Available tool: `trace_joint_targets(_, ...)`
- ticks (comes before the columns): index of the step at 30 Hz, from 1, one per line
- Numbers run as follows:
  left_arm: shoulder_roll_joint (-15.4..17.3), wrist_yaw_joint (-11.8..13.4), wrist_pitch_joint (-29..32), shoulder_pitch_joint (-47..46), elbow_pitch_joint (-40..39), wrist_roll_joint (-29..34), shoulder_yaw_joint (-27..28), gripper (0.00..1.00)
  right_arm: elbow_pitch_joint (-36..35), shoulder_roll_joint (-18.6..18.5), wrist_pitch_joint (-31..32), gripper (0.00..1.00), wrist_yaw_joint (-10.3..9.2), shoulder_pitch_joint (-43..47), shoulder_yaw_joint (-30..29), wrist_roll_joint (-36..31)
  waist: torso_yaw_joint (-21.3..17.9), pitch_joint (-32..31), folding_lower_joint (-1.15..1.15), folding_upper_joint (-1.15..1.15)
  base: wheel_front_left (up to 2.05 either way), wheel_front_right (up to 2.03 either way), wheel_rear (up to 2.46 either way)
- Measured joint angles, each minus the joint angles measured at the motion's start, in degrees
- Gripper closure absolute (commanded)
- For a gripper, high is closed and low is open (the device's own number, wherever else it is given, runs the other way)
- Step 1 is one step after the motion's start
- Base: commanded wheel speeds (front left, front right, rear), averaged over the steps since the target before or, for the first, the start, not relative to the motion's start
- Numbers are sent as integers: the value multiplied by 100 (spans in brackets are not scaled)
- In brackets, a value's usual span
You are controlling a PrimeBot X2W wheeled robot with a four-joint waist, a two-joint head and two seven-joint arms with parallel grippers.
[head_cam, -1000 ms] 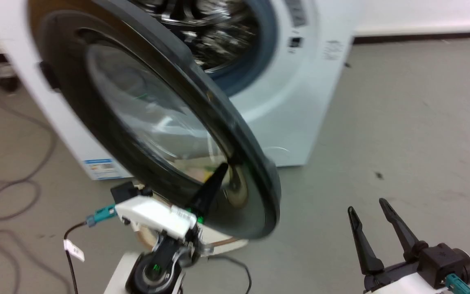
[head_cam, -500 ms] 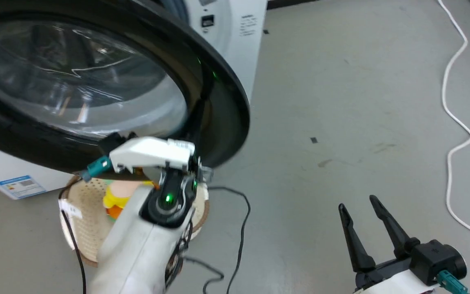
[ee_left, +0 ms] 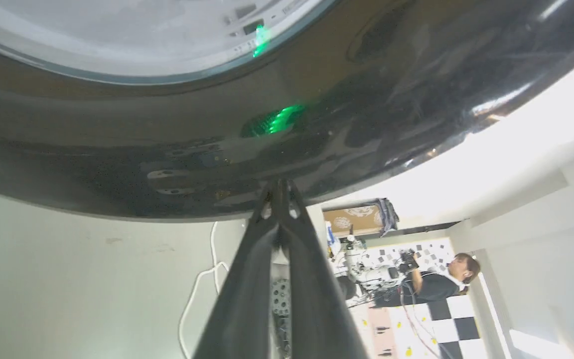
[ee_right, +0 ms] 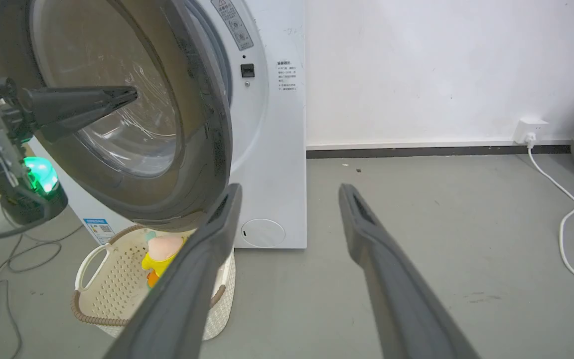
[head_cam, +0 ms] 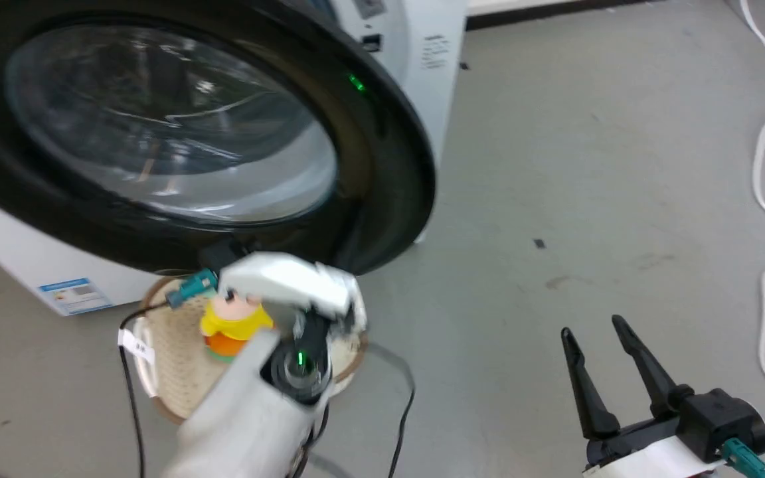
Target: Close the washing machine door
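We see the door [head_cam: 382, 166], round and black-rimmed with a clear glass bowl, swung partway out from the white machine [ee_right: 272, 149], with a gap at its free edge. Our left gripper [ee_left: 278, 189] has its two fingers pinched together with nothing between them. Its tips are at the door's black rim; whether they touch it we cannot tell. Our right gripper [head_cam: 592, 328] hangs low over the grey floor [head_cam: 588, 166], well apart from the door, fingers spread and empty. A cream basket [head_cam: 170, 358] holding a yellow toy [head_cam: 233, 322] sits under the door.
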Motion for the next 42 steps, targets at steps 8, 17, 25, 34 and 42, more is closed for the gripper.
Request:
trace_joint_targets(8,1054,-54,-249,805,-667,1934,-994,100,-36,-9,0,0,0,58,-131,-64,599,-285,0,0,0,0,0)
trace_joint_targets(17,1794,815,-313,1858,-2301,4882,137,100,-97,-91,0,0,0,199,-180,-96,1316,-646,0,0,0,0,0)
trace_joint_targets(25,1271,1285,-313,3341,-3471,6569,1497,100,-131,-137,0,0,0,296,-201,-101,1753,-896,0,0,0,0,0)
trace_joint_targets(34,709,1066,-312,4230,-3502,7515,1834,0,-131,-181,0,0,0,373,-178,-100,1980,-980,0,0,0,0,0)
trace_joint_targets(42,438,912,-312,4261,-3144,7761,1868,0,-134,-249,0,12,0,409,-136,8,2201,-943,0,0,0,0,0)
